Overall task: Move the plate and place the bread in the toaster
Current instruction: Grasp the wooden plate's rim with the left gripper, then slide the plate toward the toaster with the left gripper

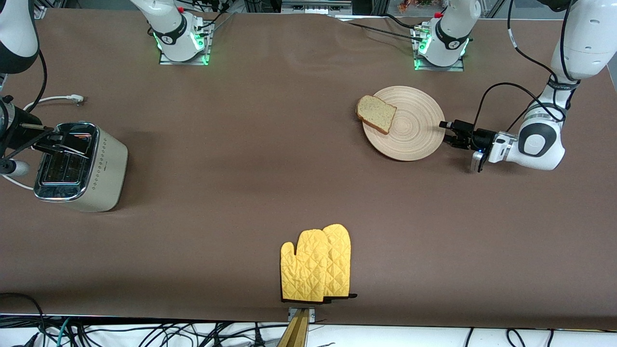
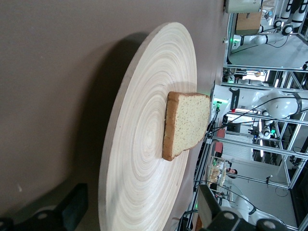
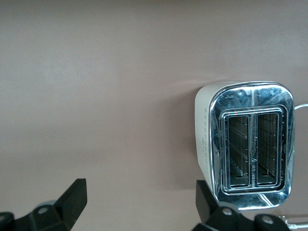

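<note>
The left tool [image 1: 447,133] gapes open at the wooden plate's [image 1: 414,137] rim, bread slice [image 1: 376,113] on it. The right tool [image 3: 139,202], also open, hangs above the toaster [image 1: 79,166].

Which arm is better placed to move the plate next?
Left. Its open gripper sits level with the plate rim, and the bread lies on it. The right gripper hangs open over the toaster.

Yellow oven mitts [image 1: 315,265], table [image 1: 231,202] front edge.
</note>
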`<action>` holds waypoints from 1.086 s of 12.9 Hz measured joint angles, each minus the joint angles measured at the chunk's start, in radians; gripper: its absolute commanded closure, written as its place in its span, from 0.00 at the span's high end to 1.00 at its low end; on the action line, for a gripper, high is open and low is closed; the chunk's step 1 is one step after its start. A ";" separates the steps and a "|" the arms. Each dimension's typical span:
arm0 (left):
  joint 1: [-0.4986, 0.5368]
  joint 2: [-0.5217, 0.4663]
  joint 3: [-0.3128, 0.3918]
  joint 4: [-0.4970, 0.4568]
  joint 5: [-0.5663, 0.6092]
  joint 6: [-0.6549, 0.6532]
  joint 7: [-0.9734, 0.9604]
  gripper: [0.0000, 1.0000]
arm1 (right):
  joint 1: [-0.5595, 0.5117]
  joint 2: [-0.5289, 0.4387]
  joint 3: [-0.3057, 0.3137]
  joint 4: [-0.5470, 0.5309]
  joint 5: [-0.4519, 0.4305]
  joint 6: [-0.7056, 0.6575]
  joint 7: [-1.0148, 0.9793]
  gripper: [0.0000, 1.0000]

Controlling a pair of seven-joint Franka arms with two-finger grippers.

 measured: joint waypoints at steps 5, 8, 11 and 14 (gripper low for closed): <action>-0.004 -0.004 -0.004 -0.012 0.000 0.033 0.057 0.16 | 0.000 0.000 0.000 0.000 0.000 0.000 0.000 1.00; -0.004 0.003 -0.004 -0.023 0.000 0.053 0.077 0.00 | 0.000 0.000 0.000 0.000 0.000 0.000 0.000 1.00; -0.005 0.012 -0.004 -0.025 0.000 0.068 0.090 0.00 | 0.000 0.000 0.000 0.000 -0.001 0.000 0.000 1.00; -0.004 0.012 -0.003 -0.023 0.000 0.066 0.091 0.00 | 0.000 0.000 0.000 0.000 -0.001 0.000 0.000 1.00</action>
